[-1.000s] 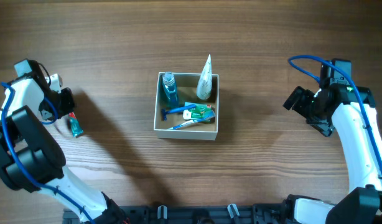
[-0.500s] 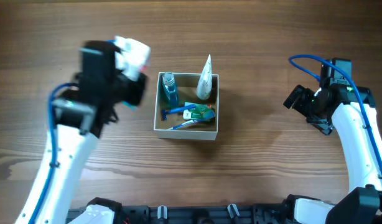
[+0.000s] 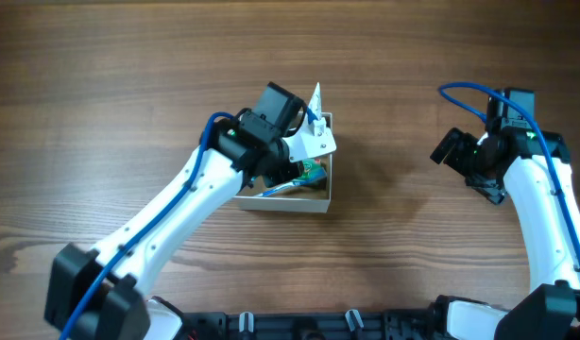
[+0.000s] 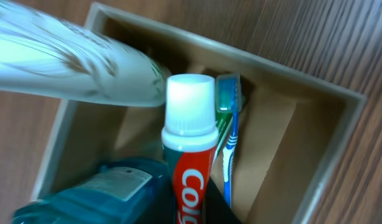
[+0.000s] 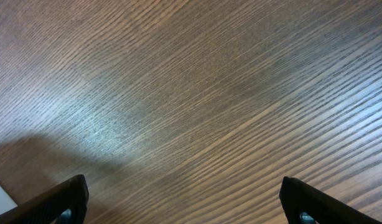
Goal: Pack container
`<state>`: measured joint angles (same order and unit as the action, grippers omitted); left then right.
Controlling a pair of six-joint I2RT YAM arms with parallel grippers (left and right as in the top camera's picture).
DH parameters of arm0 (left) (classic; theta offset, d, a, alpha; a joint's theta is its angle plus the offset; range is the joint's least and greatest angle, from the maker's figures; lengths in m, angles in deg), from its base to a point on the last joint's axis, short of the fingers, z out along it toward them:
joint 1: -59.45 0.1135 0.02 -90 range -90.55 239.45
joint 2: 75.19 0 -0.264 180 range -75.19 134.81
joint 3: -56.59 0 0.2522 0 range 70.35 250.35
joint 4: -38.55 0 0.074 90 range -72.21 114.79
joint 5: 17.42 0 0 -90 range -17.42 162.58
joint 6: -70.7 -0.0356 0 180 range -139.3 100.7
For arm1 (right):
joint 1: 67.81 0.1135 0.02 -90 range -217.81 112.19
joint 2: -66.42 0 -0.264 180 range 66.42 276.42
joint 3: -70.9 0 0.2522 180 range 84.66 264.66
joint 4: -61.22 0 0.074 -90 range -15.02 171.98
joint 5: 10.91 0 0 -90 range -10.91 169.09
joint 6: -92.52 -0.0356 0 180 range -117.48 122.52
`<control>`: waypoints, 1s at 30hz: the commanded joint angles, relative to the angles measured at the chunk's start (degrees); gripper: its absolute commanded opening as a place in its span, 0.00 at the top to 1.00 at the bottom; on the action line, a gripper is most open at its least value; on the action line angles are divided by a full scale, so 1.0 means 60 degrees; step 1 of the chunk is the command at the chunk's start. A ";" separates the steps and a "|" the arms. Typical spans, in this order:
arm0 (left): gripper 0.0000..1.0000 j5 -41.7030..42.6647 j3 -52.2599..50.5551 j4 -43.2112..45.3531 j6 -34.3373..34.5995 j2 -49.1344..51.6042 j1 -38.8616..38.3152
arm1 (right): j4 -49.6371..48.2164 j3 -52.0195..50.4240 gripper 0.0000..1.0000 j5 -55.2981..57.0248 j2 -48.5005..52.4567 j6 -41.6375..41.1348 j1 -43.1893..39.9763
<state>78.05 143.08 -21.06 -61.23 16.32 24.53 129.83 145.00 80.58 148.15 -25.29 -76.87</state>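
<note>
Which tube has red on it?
The Colgate toothpaste tube with the white cap, over the container. The other tube is plain white with pale leaf marks.

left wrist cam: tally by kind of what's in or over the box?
Tubes: 2 (white tube, Colgate toothpaste tube)
Bottles: 1 (blue bottle)
Toothbrushes: 1 (blue toothbrush)
Total: 4 seen at the container; more may be hidden.
</note>
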 commanded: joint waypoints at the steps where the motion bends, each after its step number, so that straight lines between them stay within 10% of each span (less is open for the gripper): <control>1: 0.27 0.0222 0.0040 -0.0004 -0.0186 0.0117 0.0051 | -0.0018 -0.0015 0.00 -0.0055 -0.0149 -0.0113 -0.0029; 3: 0.00 0.0120 0.0044 -0.0007 -0.0047 -0.0047 0.0051 | -0.0033 -0.0015 0.00 -0.0058 -0.0149 -0.0044 -0.0029; 15: 0.00 -0.1268 0.0131 0.0801 0.6328 -0.2029 0.4251 | -0.2594 0.1188 0.00 -0.0266 -0.0408 0.3180 0.1643; 20: 0.00 -0.0812 0.0131 0.0743 0.6404 -0.1967 0.5650 | -0.3993 0.1195 0.00 -0.0251 -0.0590 0.3934 0.1938; 30: 0.00 0.0721 -0.1523 0.0055 0.6058 -0.5497 0.5748 | -0.1770 0.0226 0.00 0.0302 -0.4597 0.2463 0.2295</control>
<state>77.73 140.28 -21.67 -23.97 -5.10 58.98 118.29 150.55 79.42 129.33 -7.72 -64.95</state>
